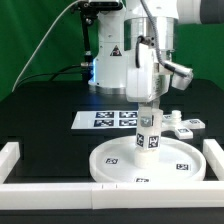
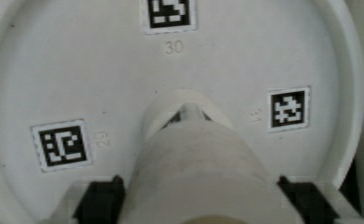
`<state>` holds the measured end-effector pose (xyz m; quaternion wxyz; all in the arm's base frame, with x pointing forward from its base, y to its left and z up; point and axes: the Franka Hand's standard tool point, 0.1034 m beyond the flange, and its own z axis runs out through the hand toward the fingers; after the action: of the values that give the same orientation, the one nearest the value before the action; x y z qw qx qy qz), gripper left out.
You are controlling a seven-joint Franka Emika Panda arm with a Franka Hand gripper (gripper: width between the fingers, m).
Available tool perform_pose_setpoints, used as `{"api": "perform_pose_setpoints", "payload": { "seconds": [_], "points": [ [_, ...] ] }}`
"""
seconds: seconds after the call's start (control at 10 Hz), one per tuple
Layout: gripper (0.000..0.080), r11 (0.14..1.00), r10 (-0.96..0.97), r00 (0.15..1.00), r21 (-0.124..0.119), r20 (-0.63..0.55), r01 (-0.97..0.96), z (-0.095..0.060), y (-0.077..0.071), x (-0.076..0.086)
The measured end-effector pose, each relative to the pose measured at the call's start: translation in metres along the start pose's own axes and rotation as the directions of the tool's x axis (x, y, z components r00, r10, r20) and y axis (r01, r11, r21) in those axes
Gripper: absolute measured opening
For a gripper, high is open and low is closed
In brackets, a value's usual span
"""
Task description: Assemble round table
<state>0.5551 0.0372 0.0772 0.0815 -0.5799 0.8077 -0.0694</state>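
Note:
The large white round disc (image 1: 150,160) lies flat on the black table near the front, with square tags on its face. My gripper (image 1: 148,112) is shut on the short tagged cylindrical leg (image 1: 149,135) and holds it upright over the disc's middle, its lower end at the hub. In the wrist view the leg (image 2: 200,165) runs down between my black fingers (image 2: 102,197) to the raised hub (image 2: 184,103), with tags on the disc (image 2: 63,142) around it. The joint itself is hidden by the leg.
The marker board (image 1: 105,119) lies behind the disc. A small white tagged part (image 1: 183,124) sits at the exterior view's right. White border rails (image 1: 20,160) frame the table's front and sides. My arm's white base stands at the back.

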Motion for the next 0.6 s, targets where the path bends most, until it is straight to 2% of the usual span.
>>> {"api": "perform_pose_setpoints", "payload": {
  "seconds": [0.1, 0.2, 0.3, 0.4, 0.6],
  "points": [
    [0.0406, 1.0, -0.011, 1.0, -0.001, -0.001, 0.011, 0.001, 0.0, 0.0],
    [0.0608, 0.989, -0.146, 0.989, 0.0, 0.001, 0.146, -0.001, -0.002, 0.004],
    [0.0608, 0.96, -0.281, 0.959, 0.002, 0.012, 0.281, -0.006, -0.009, 0.013],
    [0.0642, 0.919, -0.393, 0.919, 0.002, 0.014, 0.393, -0.008, -0.011, 0.016],
    [0.0648, 0.75, -0.66, 0.75, -0.01, 0.033, 0.661, -0.007, -0.007, 0.014]
  ]
}}
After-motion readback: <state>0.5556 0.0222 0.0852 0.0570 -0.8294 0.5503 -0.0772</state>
